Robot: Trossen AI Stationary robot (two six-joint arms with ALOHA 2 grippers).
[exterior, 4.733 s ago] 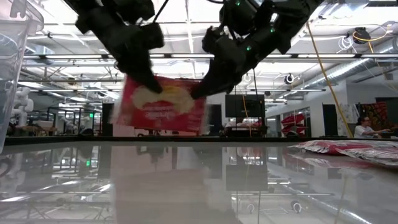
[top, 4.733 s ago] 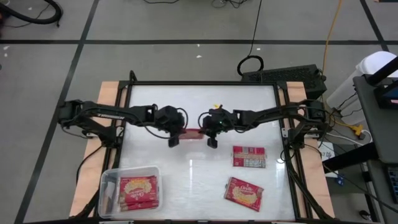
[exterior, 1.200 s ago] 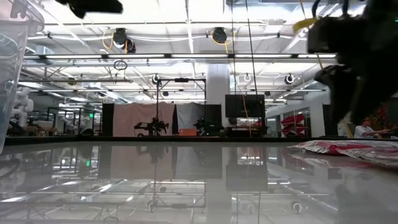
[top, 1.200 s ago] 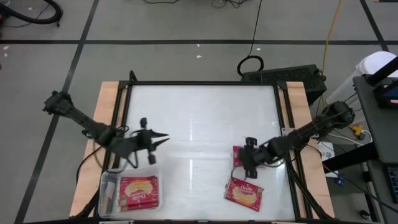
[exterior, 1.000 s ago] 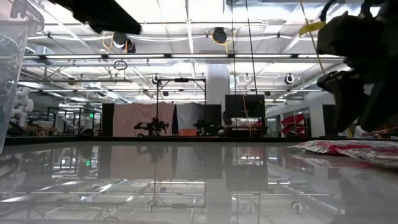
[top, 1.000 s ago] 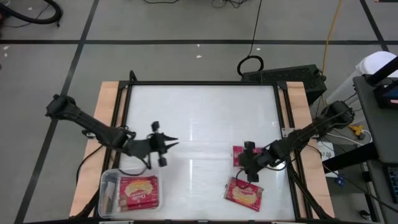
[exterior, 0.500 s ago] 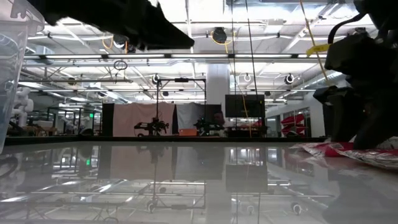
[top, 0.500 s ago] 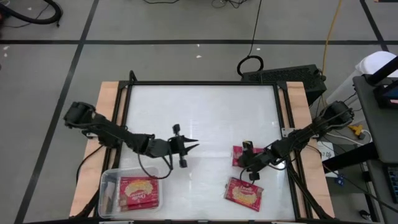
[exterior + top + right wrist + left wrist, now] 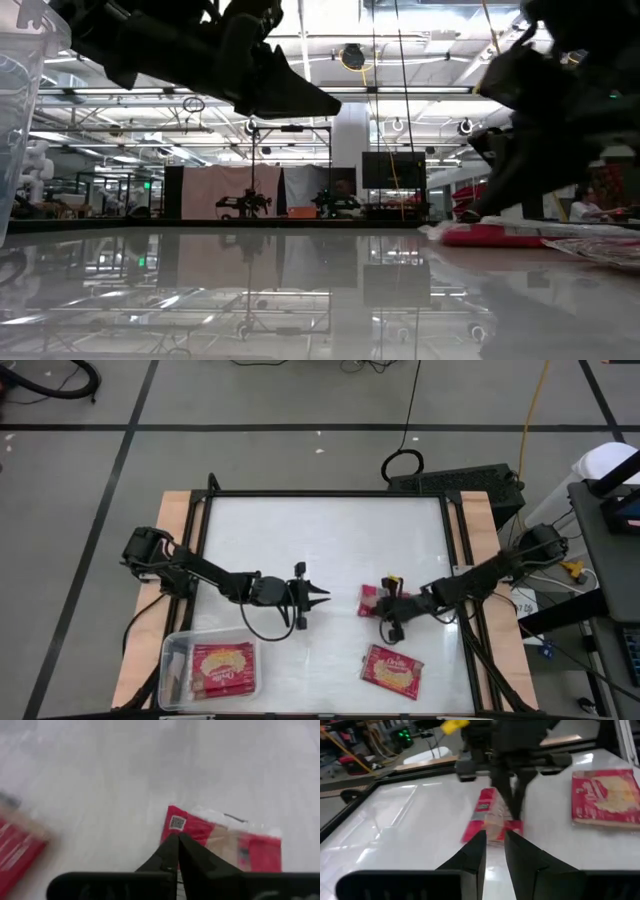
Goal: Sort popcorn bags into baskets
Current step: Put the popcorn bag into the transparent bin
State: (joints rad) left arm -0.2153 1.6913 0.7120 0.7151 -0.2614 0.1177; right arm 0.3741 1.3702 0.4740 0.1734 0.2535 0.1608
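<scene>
On the glossy white surface point(image 9: 320, 540) framed by pale wood strips, the right gripper point(image 9: 385, 607) sits low near the middle-right, its two dark fingers pressed together on the edge of a flat red popcorn packet with its grey-white printed back showing point(image 9: 371, 601). In the right wrist view the fingertips point(image 9: 176, 851) meet at a point on that packet's near edge point(image 9: 220, 842), beside a small square code mark. The left wrist view looks across at the same packet point(image 9: 487, 817), which lies with the right arm's fingers coming down onto it from above. The left gripper point(image 9: 318, 599) hovers over the bare middle of the surface, pointing toward the right gripper and apart from it; its fingers point(image 9: 475, 852) stand narrowly parted with nothing between them. A second flat red popcorn packet with a yellow-cream picture on its front point(image 9: 392, 669) lies face up near the front right of the surface, well clear of both grippers. At the front left corner sits a clear, shallow plastic tub with rounded corners point(image 9: 172, 657), and inside it more red popcorn packets lie stacked, the top one front side up point(image 9: 224, 666).
</scene>
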